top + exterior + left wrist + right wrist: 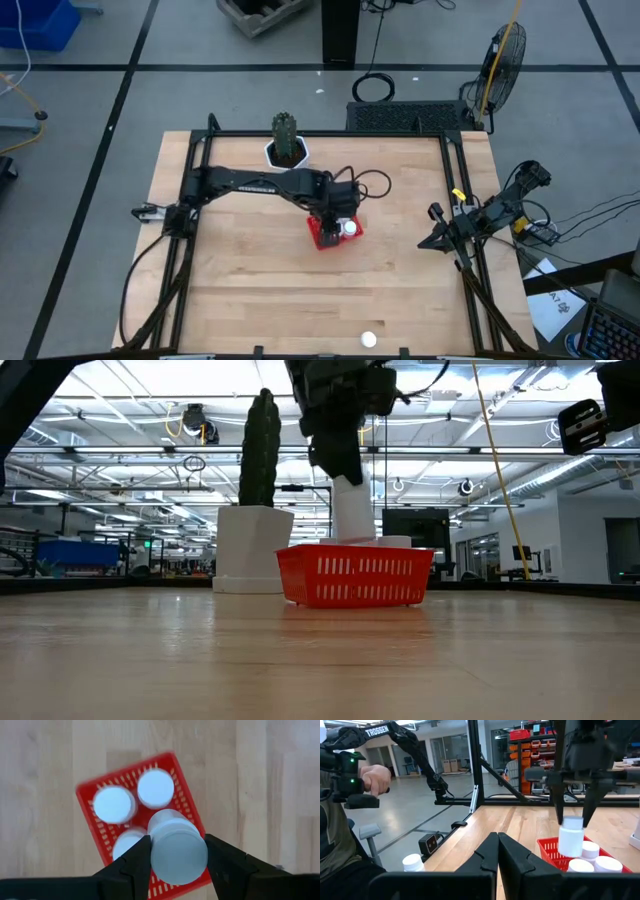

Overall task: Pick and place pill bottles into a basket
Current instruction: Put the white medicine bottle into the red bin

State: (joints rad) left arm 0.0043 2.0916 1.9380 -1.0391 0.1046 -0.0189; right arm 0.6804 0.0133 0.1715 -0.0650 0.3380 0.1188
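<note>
The red basket [333,233] stands at the table's middle, next to a white pot with a cactus [287,150]. Three white pill bottles [114,804] [155,788] [127,844] stand upright inside it. My left gripper [177,865] is over the basket, shut on a fourth pill bottle [177,850]. Another pill bottle [369,340] stands alone near the table's near edge. My right gripper [497,847] is shut and empty at the table's right edge [440,240]. My left gripper pinches the pill bottle's upper part [570,824] between its two fingers, one on each side [137,860]. The fingers come from above, pointing down. The bottle hangs upright below them, its lower end [352,535] at about the height of the basket's rim.
A person's hand on a controller [375,780] shows beyond the table in the right wrist view. The table's black frame [460,200] runs along its left, right and far edges. Bare wood lies in front of the basket [300,300].
</note>
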